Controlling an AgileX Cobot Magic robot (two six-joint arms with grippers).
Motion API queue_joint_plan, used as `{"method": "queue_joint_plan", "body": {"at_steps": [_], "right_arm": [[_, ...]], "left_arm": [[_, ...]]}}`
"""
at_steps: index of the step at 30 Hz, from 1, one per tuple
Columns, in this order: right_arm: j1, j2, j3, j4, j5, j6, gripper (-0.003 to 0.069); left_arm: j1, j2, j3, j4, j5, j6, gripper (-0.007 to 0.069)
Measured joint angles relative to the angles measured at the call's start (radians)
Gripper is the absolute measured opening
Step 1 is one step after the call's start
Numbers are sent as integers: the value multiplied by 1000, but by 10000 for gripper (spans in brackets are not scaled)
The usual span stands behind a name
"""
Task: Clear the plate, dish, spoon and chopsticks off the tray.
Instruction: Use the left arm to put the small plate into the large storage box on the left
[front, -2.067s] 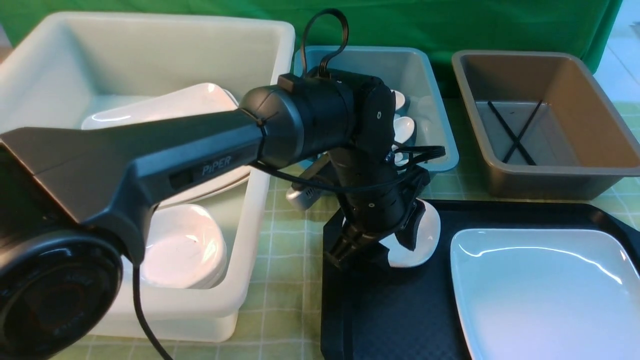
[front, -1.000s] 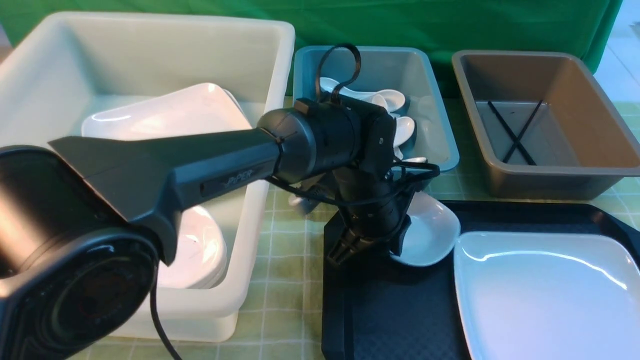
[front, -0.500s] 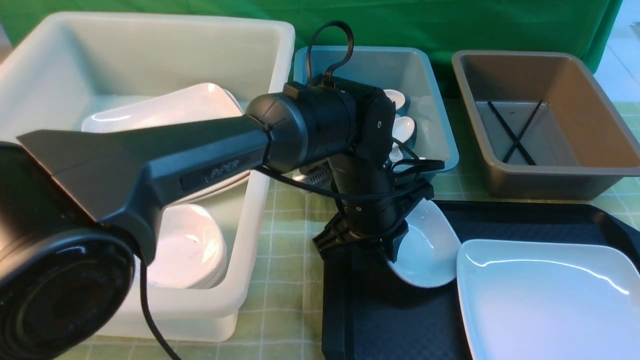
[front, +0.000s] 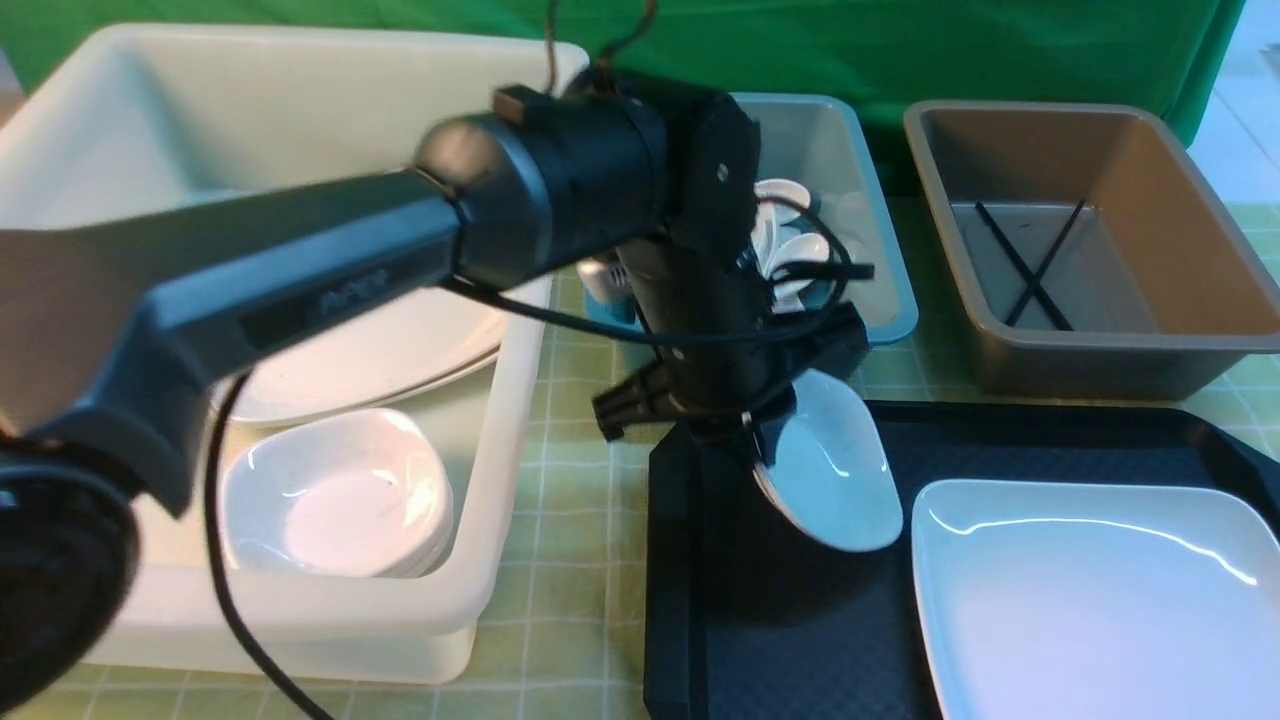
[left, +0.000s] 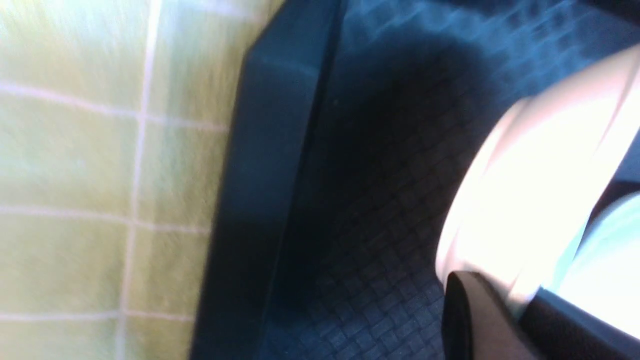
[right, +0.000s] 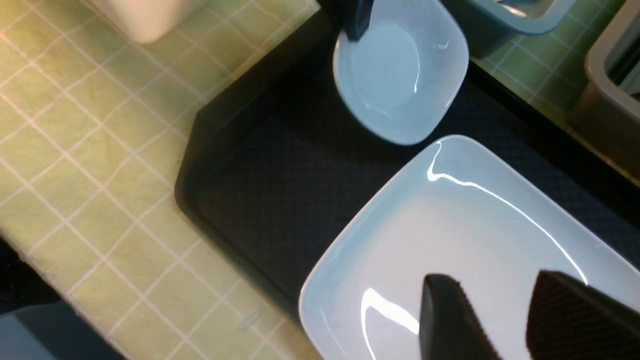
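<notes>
The rim of the dish (front: 830, 480) is being pinched by the clenched left jaws, with one finger (right: 356, 20) being pressed against the inside of the bowl. The dish, small, glossy, white and rounded-square, is being held steeply tilted over the far left corner of the tray (front: 760, 640). Whether its lower edge is touching the tray floor cannot be told.

The right jaws are being held released over the plate (front: 1090, 600), with a clear gap being left between the two dark fingers (right: 450, 320). Nothing is being grasped by them.

The plate, large, shallow, white and glossy, is being carried on the right part of the tray, near the dish but apart from it. The black tray, with its textured floor, low rim and cut-off corners, is being carried by the tabletop (front: 580, 500), which is being covered by a pale green checked cloth.

To the left of the tray, large plates (front: 380, 350) and stacked small dishes (front: 340, 500) are being held in a deep white bin (front: 300, 100). Beyond the tray, white spoons (front: 790, 240) are being held in a blue bin (front: 850, 150). The chopsticks (front: 1030, 270), thin and black, are being held crossed in a brown bin (front: 1150, 300). The scene is being backed by a green curtain (front: 900, 50).
</notes>
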Motion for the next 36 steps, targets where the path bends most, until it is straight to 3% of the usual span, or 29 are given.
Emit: {"method": "queue_joint_plan", "body": {"at_steps": [14,18,21,25,36], "right_arm": [[0,0,0,0,0,-2,239],[0,0,0,0,0,-2,239],[0,0,0,0,-2,-2,239],[0,0,0,1,-2,-2,239],[0,0,0,1,-3,-2,239]], "left_arm": [[61,-237,0,-32,-41,254,14],[207,-353,0,-140,24,432,14],[380,-412,1,-255,158,585,14],[561,-458,40,-314,191,728,14],[774,-492,343,-294,196,945,14]]}}
